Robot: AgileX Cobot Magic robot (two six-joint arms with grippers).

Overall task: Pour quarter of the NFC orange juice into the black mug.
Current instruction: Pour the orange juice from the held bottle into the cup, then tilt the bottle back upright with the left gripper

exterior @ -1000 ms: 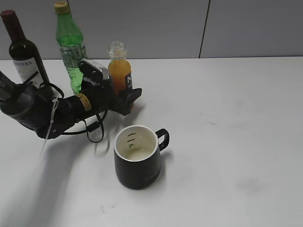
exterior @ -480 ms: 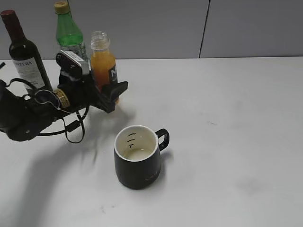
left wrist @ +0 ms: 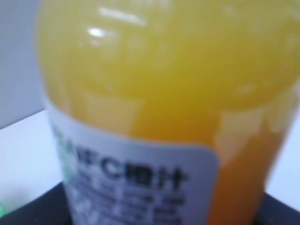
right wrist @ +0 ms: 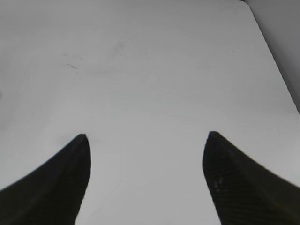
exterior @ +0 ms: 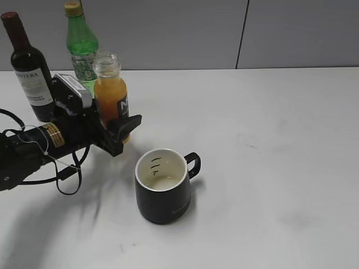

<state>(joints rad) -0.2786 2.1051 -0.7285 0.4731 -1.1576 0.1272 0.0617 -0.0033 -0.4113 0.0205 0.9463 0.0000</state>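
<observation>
The black mug (exterior: 163,186) stands nearest on the white surface (exterior: 269,168), upright, its loop handle pointing right and slightly away. Its white interior shows a few short dark lines on the left wall and a pale pool at the bottom.

Just behind and to the left of the mug, the left end effector (exterior: 115,130) is clamped around the lower body of the NFC orange juice (exterior: 111,92), one black finger showing on the bottle's right side. The bottle is upright or nearly so, its wide clear neck uncapped, orange liquid filling it up to the shoulder. Whether its base touches the surface cannot be told. The left arm runs from the left edge of the scene, low over the surface, with loose cables hanging under it. In the left wrist view the bottle (left wrist: 159,103) fills the frame, blurred, with a pale label of dark letters across its lower half.

Farther back on the left, a green soda bottle (exterior: 82,43) with a yellow cap stands behind the juice, and a dark wine bottle (exterior: 29,67) stands to its left.

The right end effector (right wrist: 145,180) is open, its two dark fingertips spread wide above bare surface, holding nothing.
</observation>
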